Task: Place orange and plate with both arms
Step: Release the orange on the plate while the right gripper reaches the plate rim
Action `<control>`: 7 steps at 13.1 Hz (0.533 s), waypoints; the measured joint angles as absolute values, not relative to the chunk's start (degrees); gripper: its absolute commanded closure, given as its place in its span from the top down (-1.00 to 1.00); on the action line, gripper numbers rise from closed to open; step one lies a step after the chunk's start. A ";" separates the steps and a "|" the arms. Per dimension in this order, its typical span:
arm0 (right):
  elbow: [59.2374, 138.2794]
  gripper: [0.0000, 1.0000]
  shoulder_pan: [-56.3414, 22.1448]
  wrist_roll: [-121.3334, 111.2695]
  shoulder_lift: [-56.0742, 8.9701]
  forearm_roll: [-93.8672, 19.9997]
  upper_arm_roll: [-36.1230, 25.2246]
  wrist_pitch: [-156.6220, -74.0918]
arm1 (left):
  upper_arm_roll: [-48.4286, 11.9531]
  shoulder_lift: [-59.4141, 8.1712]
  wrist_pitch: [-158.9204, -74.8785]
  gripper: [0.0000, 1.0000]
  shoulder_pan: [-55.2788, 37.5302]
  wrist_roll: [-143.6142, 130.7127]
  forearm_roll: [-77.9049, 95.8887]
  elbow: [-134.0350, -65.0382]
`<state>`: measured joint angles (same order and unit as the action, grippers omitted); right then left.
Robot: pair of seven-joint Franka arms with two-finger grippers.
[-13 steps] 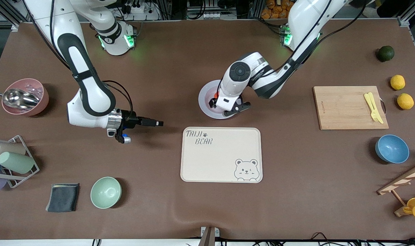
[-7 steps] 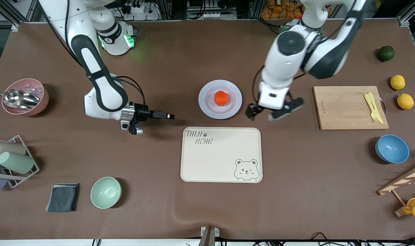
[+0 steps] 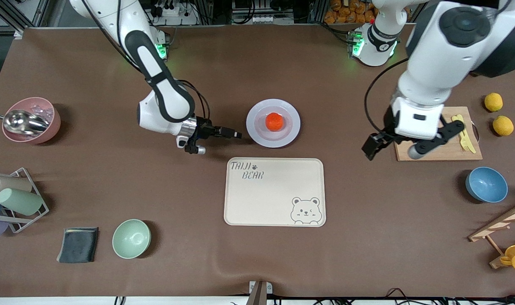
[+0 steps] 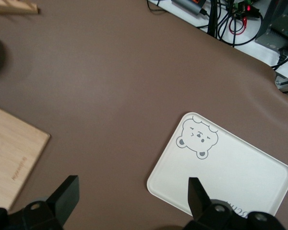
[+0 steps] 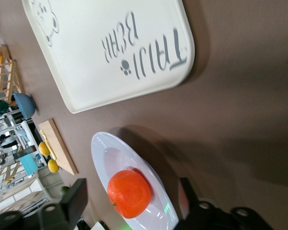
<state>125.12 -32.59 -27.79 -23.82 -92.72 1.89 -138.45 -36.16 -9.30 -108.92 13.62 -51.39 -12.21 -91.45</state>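
Now orange [image 3: 274,121] resting on plate [image 3: 273,123], released. Left gripper [image 3: 394,146] withdrawn over cutting board [image 3: 431,140] edge, fingers wide, empty. Right gripper [image 3: 233,134] advanced beside plate rim, open, empty; plate pickup presumably next.

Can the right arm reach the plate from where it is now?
Probably yes. The right gripper, open, sits low beside the plate on the right arm's side, with nothing between them. The left gripper is away, over the cutting board's edge.

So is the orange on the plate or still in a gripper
On the plate. The orange sits in the middle of the plate, with no gripper touching it; the right gripper is open beside the rim.
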 measured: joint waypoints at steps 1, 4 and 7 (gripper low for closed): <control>125.21 0.59 -33.50 -27.81 -24.13 -93.27 1.90 -139.06 | -35.12 -9.18 -107.81 1.00 13.86 -47.72 -11.90 -90.45; 125.27 0.51 -33.93 -29.91 -25.38 -94.87 1.84 -139.28 | -24.19 -6.35 -105.14 1.00 11.33 -31.24 -4.58 -88.85; 125.29 0.47 -34.45 -31.86 -26.09 -96.95 1.86 -139.26 | -13.43 -2.59 -99.83 1.00 7.33 -16.18 -2.47 -88.67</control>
